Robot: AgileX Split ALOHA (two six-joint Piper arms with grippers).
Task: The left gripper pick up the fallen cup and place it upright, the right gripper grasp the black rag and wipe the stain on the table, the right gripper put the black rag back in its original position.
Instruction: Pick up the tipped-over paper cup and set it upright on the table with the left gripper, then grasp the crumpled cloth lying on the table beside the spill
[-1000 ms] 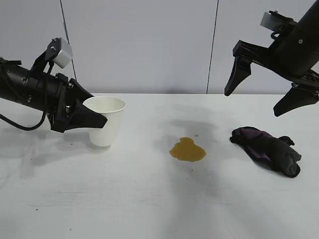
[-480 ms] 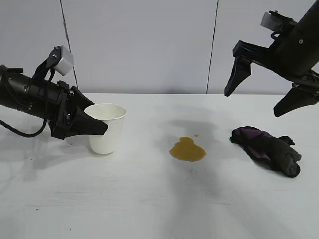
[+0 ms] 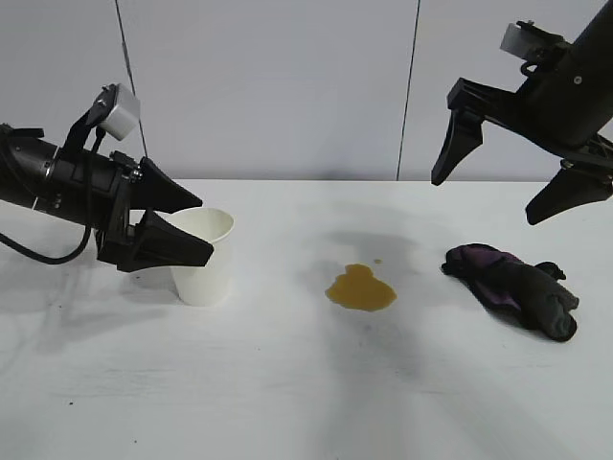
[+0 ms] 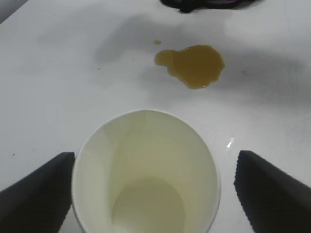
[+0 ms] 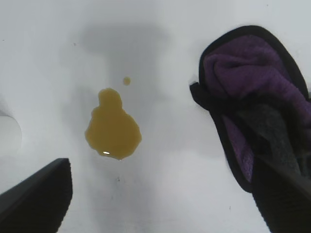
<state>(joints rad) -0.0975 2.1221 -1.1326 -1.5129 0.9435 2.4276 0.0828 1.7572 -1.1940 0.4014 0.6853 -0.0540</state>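
The white paper cup (image 3: 205, 276) stands upright on the table (image 3: 287, 383), at its left side. My left gripper (image 3: 202, 229) is open around the cup's upper part. In the left wrist view the cup (image 4: 146, 165) sits between the spread fingers (image 4: 39, 194): one finger is close to its rim, the other is clearly apart. The yellowish-brown stain (image 3: 360, 287) lies mid-table with a tiny droplet (image 3: 377, 261) behind it. The black rag (image 3: 512, 287) with purple patches lies at the right. My right gripper (image 3: 485, 197) hangs open high above the rag, holding nothing.
The right wrist view shows the stain (image 5: 112, 128) and the rag (image 5: 252, 97) below the right gripper (image 5: 158, 194), with bare white table between them. A grey panelled wall (image 3: 287, 86) stands behind the table.
My left gripper's fingers have spread apart and let go of the cup, which now stands on the table. The right arm, rag and stain have not moved.
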